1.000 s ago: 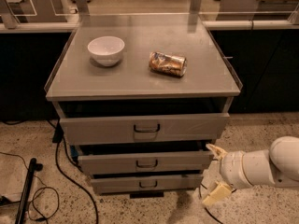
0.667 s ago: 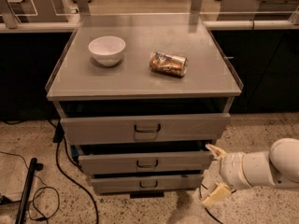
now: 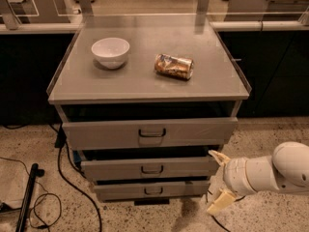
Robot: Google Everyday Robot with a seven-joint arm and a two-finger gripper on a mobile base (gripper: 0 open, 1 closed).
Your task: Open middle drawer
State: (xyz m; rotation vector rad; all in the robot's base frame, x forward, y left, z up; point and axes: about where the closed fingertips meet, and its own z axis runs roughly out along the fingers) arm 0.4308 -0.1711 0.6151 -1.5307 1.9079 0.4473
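The middle drawer (image 3: 150,168) is the grey front between a taller drawer (image 3: 150,132) above and a slimmer one (image 3: 150,189) below, with a small dark handle (image 3: 152,169) at its centre. A dark gap shows above its front. My gripper (image 3: 218,180) is at the drawer's right end, by the cabinet's right front corner. It is open, with the upper fingertip (image 3: 216,155) level with the drawer's top edge and the lower fingertip (image 3: 219,205) below the bottom drawer. It holds nothing.
A white bowl (image 3: 110,51) and a crushed can (image 3: 174,65) lie on the grey cabinet top (image 3: 145,83). Cables (image 3: 63,173) and a black pole (image 3: 26,197) lie on the speckled floor at left. Dark cabinets flank the unit.
My gripper has edged slightly left, closer to the right end of the drawers. The drawers have not moved.
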